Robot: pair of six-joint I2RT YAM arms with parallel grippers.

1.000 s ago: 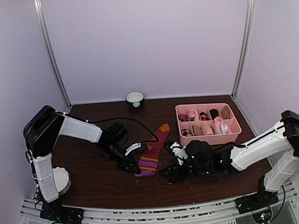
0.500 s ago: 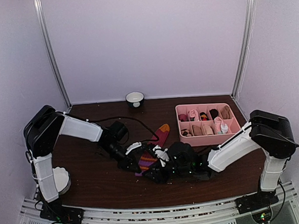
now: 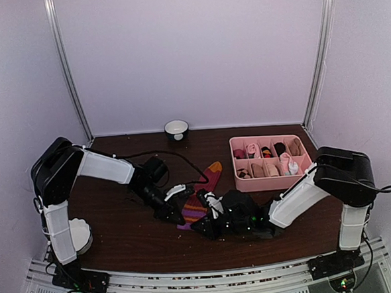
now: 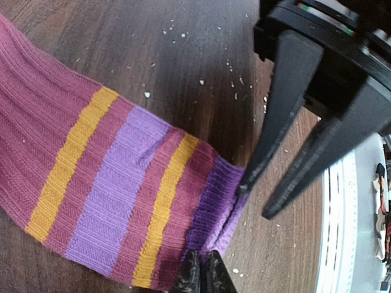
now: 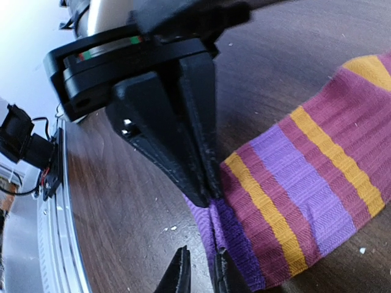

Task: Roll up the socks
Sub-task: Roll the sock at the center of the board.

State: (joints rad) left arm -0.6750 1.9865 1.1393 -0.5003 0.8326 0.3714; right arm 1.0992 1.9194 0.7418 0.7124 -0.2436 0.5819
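Dark red sock [image 3: 198,206] is lying flat on the brown table [image 3: 115,241], near the middle front and running on a slant. Its orange toe [image 3: 214,167] is pointing toward the back, and its striped cuff [image 4: 211,210] toward the arms. Purple and yellow bands are showing across the cuff end.

Left gripper [image 4: 200,261] is clenching the purple edge of the cuff, fingers pressed together on the fabric. In the right wrist view the cloth is puckering into a small ridge right under its tips.

Right gripper [image 4: 255,200] is sitting low at the same cuff corner, facing the left one, tips of the two nearly meeting. One of its fingers [image 4: 287,104] is touching the corner of the cuff; the other is standing over bare wood just beside it. Its jaws are narrow with a slim gap showing — cannot tell whether any fabric is caught between them.

Pink tray [image 3: 264,182] is sitting to the right rear, apart from the sock, with small rolled socks in its compartments. White bowl [image 3: 176,128] is standing at the back edge. White crumbs [image 4: 146,94] are dotting the wood around the cuff.
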